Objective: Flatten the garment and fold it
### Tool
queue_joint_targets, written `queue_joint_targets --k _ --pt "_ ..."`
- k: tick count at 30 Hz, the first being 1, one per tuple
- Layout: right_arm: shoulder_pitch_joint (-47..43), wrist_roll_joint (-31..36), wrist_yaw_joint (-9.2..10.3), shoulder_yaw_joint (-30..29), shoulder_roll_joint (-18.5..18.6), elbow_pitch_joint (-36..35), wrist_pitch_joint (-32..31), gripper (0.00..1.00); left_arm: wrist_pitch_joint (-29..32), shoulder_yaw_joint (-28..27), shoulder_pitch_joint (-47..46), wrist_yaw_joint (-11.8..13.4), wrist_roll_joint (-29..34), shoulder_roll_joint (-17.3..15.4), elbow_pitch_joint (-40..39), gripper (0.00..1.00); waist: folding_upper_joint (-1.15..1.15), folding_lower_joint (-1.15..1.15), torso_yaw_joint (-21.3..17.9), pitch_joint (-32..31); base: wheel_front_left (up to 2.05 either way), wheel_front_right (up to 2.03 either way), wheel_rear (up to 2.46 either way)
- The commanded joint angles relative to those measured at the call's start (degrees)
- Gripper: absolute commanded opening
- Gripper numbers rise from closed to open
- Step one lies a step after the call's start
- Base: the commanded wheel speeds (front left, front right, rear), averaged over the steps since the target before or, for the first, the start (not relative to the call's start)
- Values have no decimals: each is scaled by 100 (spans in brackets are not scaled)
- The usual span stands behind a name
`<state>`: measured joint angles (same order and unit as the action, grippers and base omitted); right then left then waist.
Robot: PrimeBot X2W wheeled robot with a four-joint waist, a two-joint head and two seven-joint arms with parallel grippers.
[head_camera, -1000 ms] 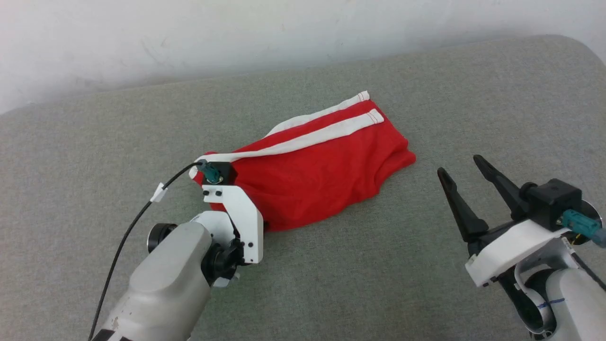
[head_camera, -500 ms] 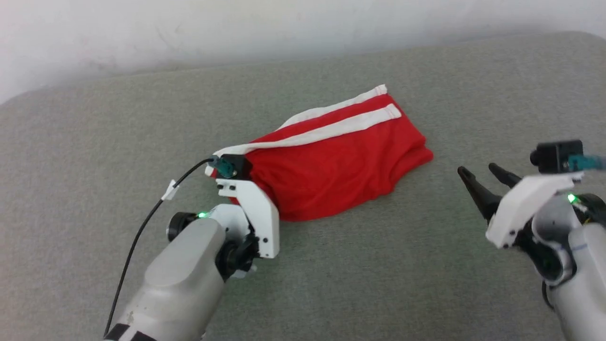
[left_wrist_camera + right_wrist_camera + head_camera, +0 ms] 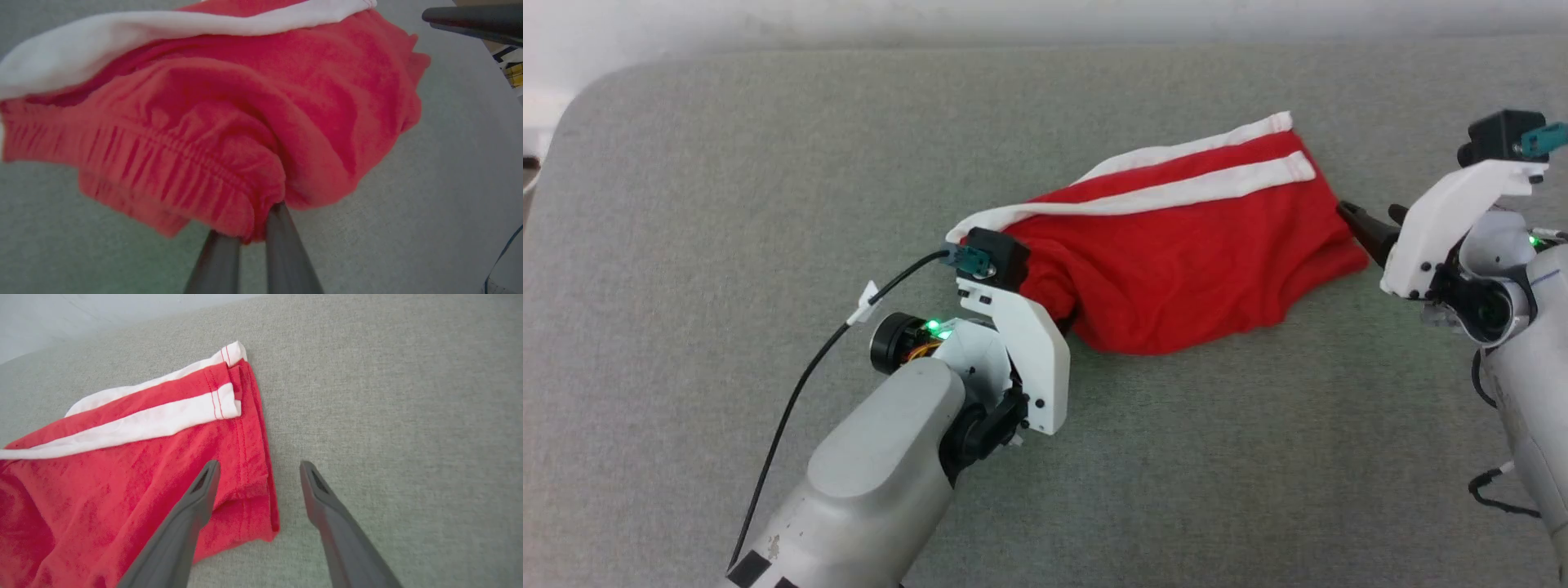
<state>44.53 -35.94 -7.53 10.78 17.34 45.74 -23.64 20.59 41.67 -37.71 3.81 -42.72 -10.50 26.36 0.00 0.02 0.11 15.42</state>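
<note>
Left pincer [image 3: 256, 220] clamps the soft red shorts' [image 3: 253, 106] ruched elastic waistband. Right pincer [image 3: 258, 469], spread wide, straddles their stitched hem on grey woven upholstery [image 3: 388, 396]; lower layers hidden.

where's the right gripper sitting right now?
Head view, right side: the right gripper is open at the garment's right-hand end, over the grey fabric surface. Its wrist view shows one finger over red fabric, the other over bare surface.
</note>
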Motion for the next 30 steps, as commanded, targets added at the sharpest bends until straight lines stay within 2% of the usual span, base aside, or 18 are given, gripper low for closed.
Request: queue_joint_targets --k 1,5,6,7,8,9,10,13,18,25,28,30 --pt "178 -30 4 13 -46 231 26 100 -10 38 -54 56 56 -24 -113 0 0 -2 231 281 0 0 0" --pt "343 -110 4 236 -130 763 -213 100 -12 82 -46 81 94 -45 -288 0 0 -2 300 378 0 0 0" --pt "335 -148 4 326 -143 889 -391 91 -15 87 -32 85 94 -54 -315 0 0 -2 311 382 0 0 0" --pt "318 -199 4 394 -149 1002 -559 50 -14 88 -11 90 87 -66 -331 0 0 -2 320 373 0 0 0" --pt "298 -262 4 445 -158 1095 -709 42 -9 87 13 100 79 -84 -340 0 0 -2 324 360 0 0 0" --pt "279 -325 4 491 -169 1172 -854 29 -3 87 33 109 75 -103 -351 0 0 -2 323 347 0 0 0" --pt "255 -375 4 550 -172 1228 -992 0 1 84 54 114 63 -114 -361 0 0 -2 322 331 0 0 0" --pt "205 -517 4 711 -163 1227 -1214 0 18 78 122 115 15 -148 -374 0 0 -2 304 275 0 0 0" --pt "196 -782 4 918 -30 810 -989 0 -113 -18 225 119 -56 -235 -408 0 0 -2 241 108 0 0 0" --pt "-167 -1141 4 1270 369 -120 -646 0 -235 -101 590 111 -151 -505 -557 0 0 -2 146 -430 0 0 0" --pt "-840 -1311 4 1523 655 -979 -463 0 -408 -194 1173 192 -295 -716 -753 0 0 -2 -22 -772 0 0 0" --pt "-1027 -1334 4 1551 710 -1188 -412 0 -478 -235 1331 244 -333 -751 -832 0 0 -2 -75 -815 0 0 0"
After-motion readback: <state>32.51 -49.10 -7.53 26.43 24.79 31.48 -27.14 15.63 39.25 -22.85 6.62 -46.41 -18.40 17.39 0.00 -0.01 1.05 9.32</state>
